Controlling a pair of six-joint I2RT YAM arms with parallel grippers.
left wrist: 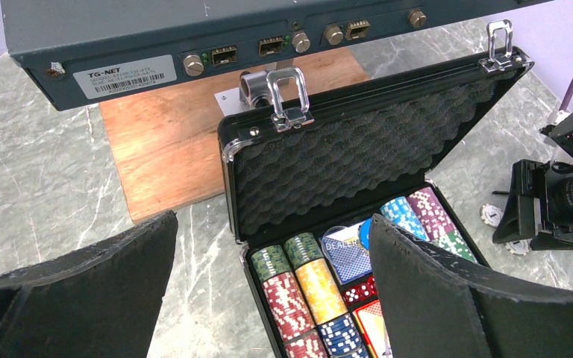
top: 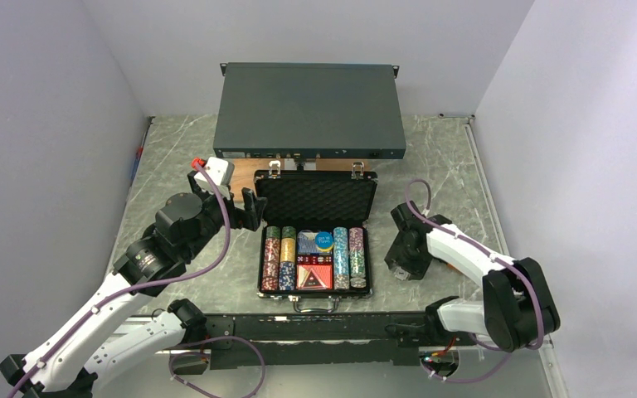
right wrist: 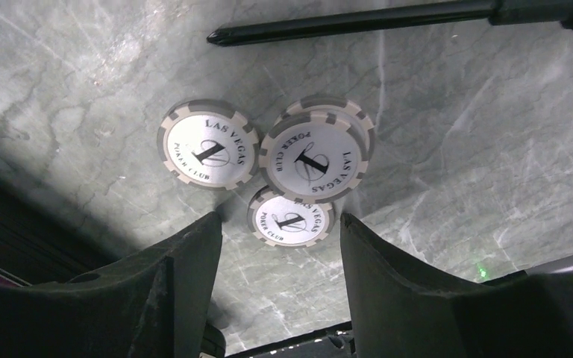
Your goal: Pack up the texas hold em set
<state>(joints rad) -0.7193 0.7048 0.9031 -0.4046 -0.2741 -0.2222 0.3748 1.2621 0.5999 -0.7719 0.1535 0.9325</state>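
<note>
While two arms reach over a grey marbled desk (top: 174,166), a flat dark rack box (top: 308,108) sits at the far side, with a wooden board (left wrist: 164,142) showing under its front edge. Just in front, mid-desk, the black case (top: 318,199) lies open, its foam-lined lid upright. The left gripper (left wrist: 272,231) hovers at the case's left, fingers spread wide, holding nothing. The right gripper (right wrist: 277,224) points down at the desk right of the case, fingers parted on either side of one loose chip. Rows of coloured chips (top: 279,257) fill the case, with cards (top: 308,243) and red dice (left wrist: 359,292) between them. Loose white chips (right wrist: 209,143) lie clustered on the desk. A screwdriver (right wrist: 358,22) lies just beyond them.
</note>
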